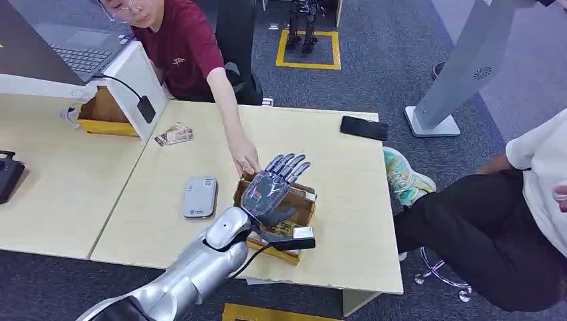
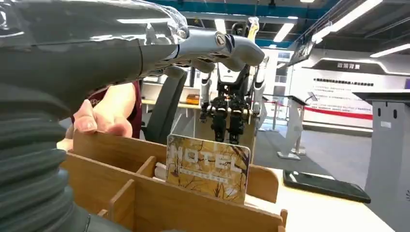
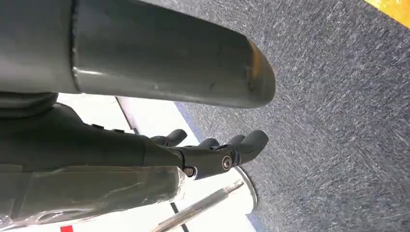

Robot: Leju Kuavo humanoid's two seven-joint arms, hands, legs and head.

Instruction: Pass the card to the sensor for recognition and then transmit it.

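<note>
Left hand (image 1: pixel 271 189): fingers spread flat above the wooden box (image 1: pixel 302 208), holding nothing.
Card (image 2: pixel 208 166): upright in the box.
Right hand (image 3: pixel 212 154): fingers loosely apart, empty.
Person's hand (image 1: pixel 245 160): touching the box rim.

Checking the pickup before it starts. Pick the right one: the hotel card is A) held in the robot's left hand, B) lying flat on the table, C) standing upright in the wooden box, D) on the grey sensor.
C: the hotel card stands upright in a slot of the wooden box, with the left hand open above it.
</note>
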